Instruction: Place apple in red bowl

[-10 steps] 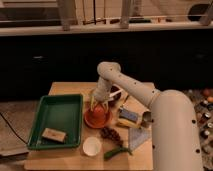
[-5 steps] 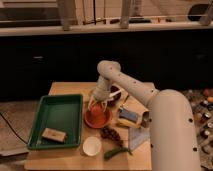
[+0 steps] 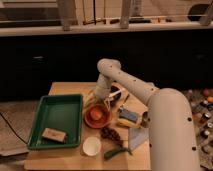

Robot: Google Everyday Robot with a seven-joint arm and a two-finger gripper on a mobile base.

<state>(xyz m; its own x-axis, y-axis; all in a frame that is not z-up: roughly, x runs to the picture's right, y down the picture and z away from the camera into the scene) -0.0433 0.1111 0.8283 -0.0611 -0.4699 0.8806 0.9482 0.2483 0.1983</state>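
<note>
The red bowl (image 3: 89,121) sits on the wooden table just right of the green tray. A small orange-red round thing, the apple (image 3: 98,114), lies inside the bowl. My gripper (image 3: 100,102) hangs at the end of the white arm, directly over the bowl's far side and just above the apple. I cannot tell whether it touches the apple.
A green tray (image 3: 37,131) with a small brown block (image 3: 52,134) lies at the left. A white cup (image 3: 92,146), a green pepper (image 3: 116,152), dark grapes (image 3: 111,134) and a blue packet (image 3: 129,115) lie in front of and right of the bowl.
</note>
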